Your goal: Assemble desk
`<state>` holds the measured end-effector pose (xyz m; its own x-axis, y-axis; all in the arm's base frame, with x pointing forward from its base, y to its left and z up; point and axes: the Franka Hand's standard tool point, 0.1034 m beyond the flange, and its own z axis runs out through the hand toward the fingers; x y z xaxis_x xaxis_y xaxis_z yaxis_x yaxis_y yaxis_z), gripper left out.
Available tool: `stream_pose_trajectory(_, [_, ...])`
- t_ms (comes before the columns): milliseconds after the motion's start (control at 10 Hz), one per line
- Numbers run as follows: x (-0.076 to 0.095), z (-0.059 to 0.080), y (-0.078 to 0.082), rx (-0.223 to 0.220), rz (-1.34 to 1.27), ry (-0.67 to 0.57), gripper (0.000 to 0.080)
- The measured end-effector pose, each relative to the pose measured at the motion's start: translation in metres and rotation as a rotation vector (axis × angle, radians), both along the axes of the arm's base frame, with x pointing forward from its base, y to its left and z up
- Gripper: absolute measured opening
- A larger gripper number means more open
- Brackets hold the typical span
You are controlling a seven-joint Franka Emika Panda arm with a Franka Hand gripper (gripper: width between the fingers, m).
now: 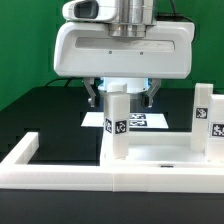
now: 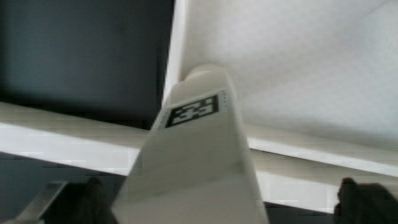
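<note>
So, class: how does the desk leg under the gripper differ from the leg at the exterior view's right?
The centre leg stands between the open jaws of the gripper; the right leg stands clear of the arm. The centre leg rises near the left end of the tabletop panel, the right leg at its right end. Both are white, upright and carry a black-and-white tag.

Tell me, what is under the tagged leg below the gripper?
Under the leg lies the white tabletop panel. The leg stands upright on it. The joint is covered, so its seating cannot be seen. The gripper stands open.
</note>
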<state>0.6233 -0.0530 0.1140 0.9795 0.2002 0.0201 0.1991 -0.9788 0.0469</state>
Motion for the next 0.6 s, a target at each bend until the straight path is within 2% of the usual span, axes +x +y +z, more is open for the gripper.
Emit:
stream_pose_trajectory(100, [-0.0001, 0.0, -0.0015, -0.003, 0.018, 0.001, 0.0649])
stream_pose_trajectory(300, [-0.0003, -0.0002, -0.0017, -0.003, 0.012, 0.001, 0.0384])
stream_pose_trajectory(400, [-0.0003, -0.0002, -0.0017, -0.003, 0.012, 0.002, 0.0286])
stream_pose_trajectory(600, [-0.0005, -0.0003, -0.0018, -0.002, -0.014, 0.001, 0.0286])
